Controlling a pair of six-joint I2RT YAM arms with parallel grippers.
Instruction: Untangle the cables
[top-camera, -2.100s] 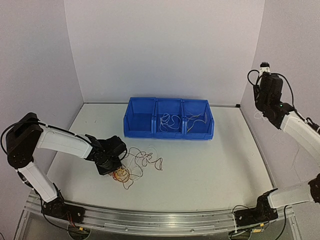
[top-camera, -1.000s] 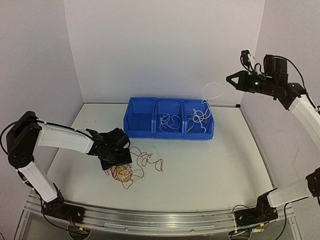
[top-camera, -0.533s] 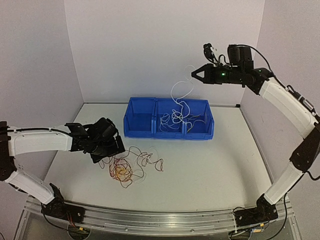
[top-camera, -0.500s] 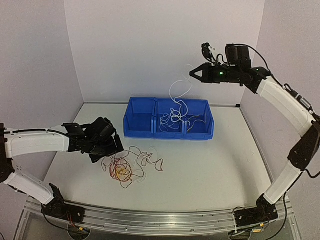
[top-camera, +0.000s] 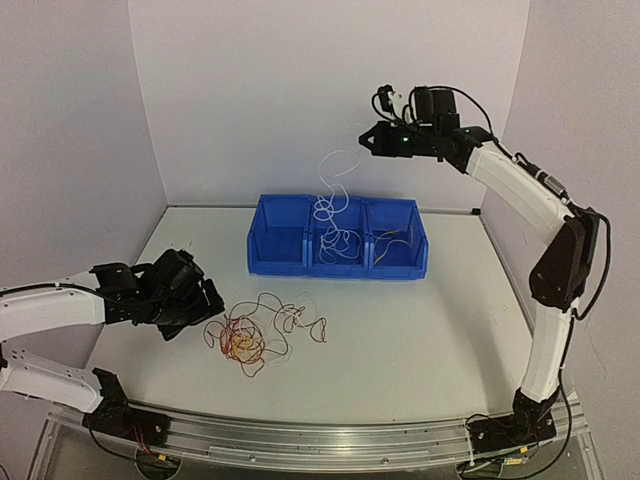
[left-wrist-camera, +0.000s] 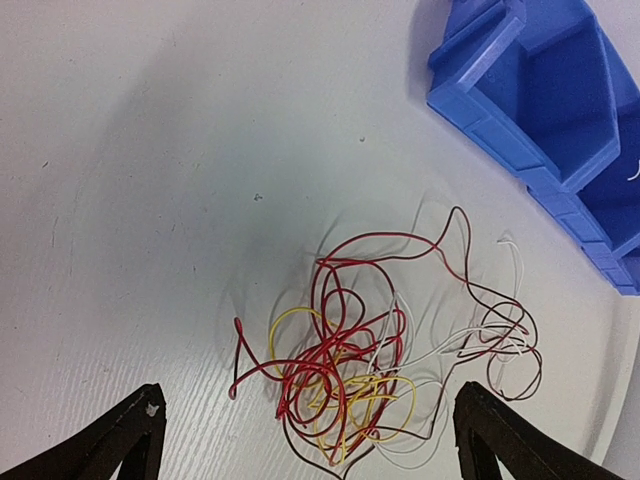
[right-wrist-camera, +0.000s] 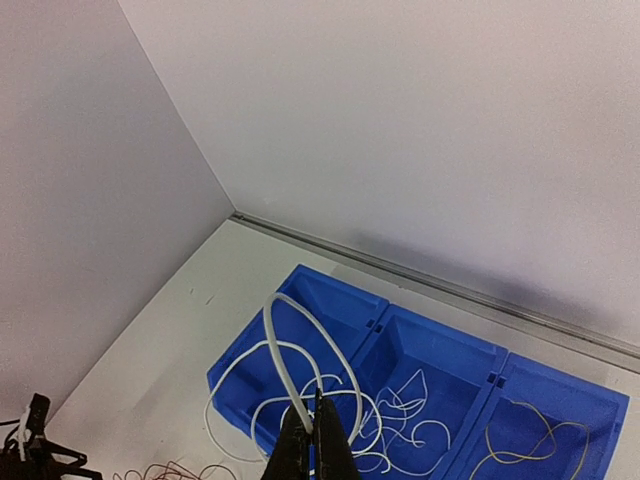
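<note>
White cable (right-wrist-camera: 284, 372) hangs vertically from right fingers (right-wrist-camera: 335, 452) into middle bin compartment (top-camera: 340, 266).

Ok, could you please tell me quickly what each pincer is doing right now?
Left pincer: open, holding nothing, facing the tangle of red, yellow and white cables.
Right pincer: closed on a white cable, high over the blue bin.

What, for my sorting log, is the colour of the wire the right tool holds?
White; the wire in the right tool shows best in the right wrist view.
</note>
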